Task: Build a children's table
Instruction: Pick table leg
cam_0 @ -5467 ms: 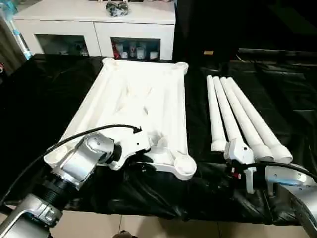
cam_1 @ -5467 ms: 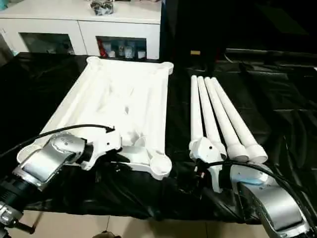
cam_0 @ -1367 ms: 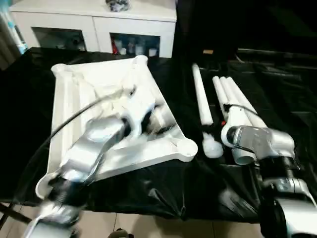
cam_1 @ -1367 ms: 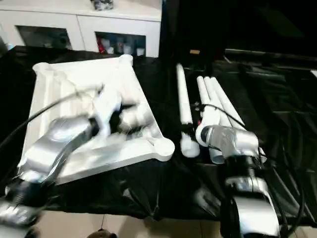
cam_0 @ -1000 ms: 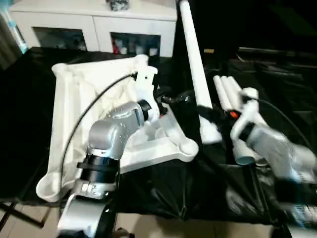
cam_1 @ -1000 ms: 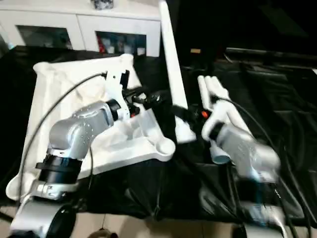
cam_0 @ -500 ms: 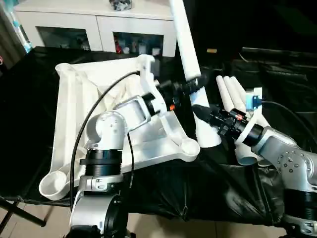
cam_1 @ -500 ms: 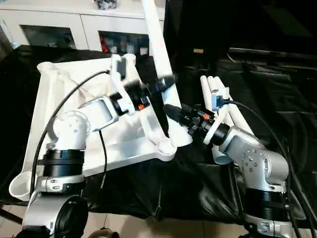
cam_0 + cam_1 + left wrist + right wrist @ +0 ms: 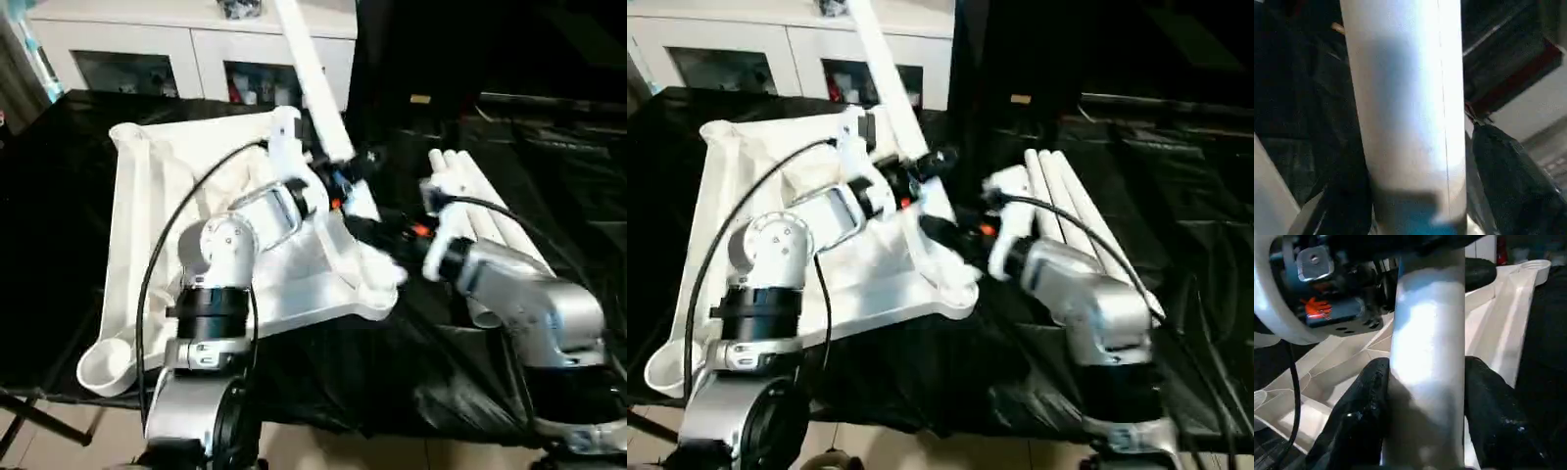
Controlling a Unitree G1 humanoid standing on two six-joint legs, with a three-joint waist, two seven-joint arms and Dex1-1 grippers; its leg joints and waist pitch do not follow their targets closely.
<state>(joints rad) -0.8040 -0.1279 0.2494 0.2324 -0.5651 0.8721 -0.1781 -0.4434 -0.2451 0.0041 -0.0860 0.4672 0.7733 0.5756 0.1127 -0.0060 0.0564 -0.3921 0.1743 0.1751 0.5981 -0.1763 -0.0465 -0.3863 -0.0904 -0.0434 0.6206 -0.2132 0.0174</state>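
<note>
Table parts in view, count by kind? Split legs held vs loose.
Table top: 1
Held leg: 1
Loose legs: 3
Total: 5

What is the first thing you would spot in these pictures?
A long white plastic tube leg sticks up slanted in the middle, held by the right gripper, with the left gripper closing around it. Under it lies the white ribbed plastic tabletop, upside down on black sheeting. More white tube legs lie to the right.
</note>
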